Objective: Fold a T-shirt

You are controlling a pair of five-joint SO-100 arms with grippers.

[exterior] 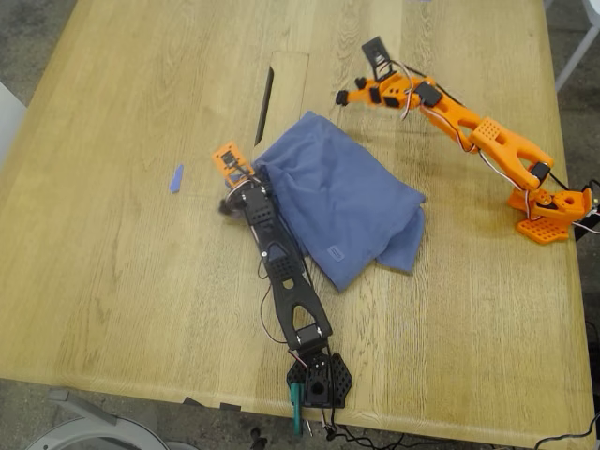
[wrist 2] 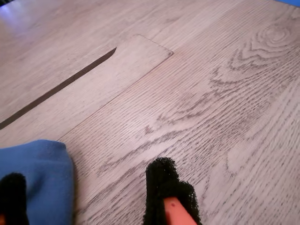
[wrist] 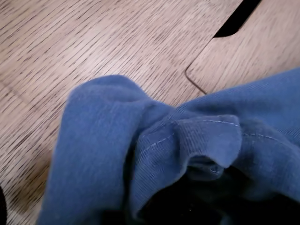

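The slate-blue T-shirt (exterior: 347, 202) lies crumpled and partly folded in the middle of the wooden table. My first gripper (exterior: 240, 185), on the black arm, sits at the shirt's edge toward the exterior view's left. The T-shirt (wrist: 103, 154) bunches up with its hem right at one jaw, hiding it, but the other jaw stands apart, so the shirt isn't gripped. My second gripper (exterior: 354, 94), on the orange arm, hovers just beyond the shirt's far corner. There my second gripper (wrist 2: 89, 197) stands open, with black foam fingertips (wrist 2: 164, 187) spread and the T-shirt (wrist 2: 42, 173) beside one of them.
A small blue scrap (exterior: 175, 178) lies on the table toward the exterior view's left. A dark slot (exterior: 264, 105) cuts the tabletop beyond the shirt. The black arm's base (exterior: 319, 380) is at the near edge, the orange base (exterior: 548, 211) toward the exterior view's right.
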